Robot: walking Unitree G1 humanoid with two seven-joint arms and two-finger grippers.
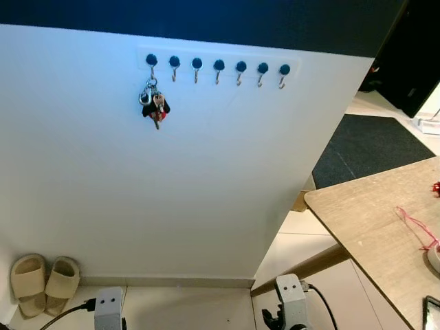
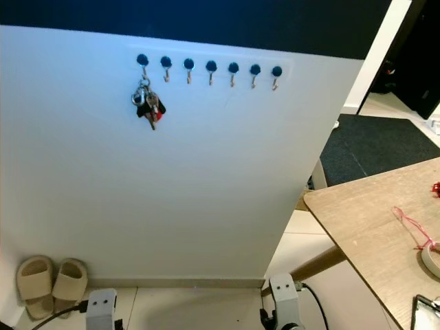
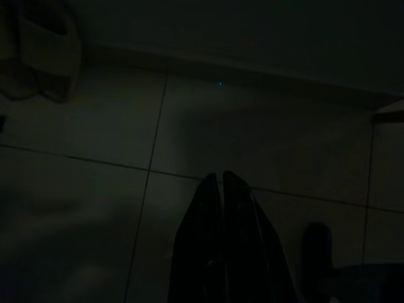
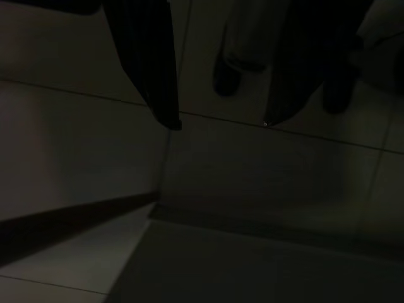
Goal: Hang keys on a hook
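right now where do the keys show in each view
left eye: keys hang from the leftmost hook of the row, upper left on the white wall.
right eye: same spot, a little further left and higher.
left wrist: dark floor tiles, keys not in it.
right wrist: dark floor tiles, keys not in it.
shared landmark: the slippers on the floor at lower left, seen in both eye views.

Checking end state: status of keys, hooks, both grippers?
keys: hanging from the leftmost hook
other six hooks: bare
left gripper: fingers shut, holding nothing, hanging over floor tiles
right gripper: fingers open, holding nothing, hanging over floor tiles
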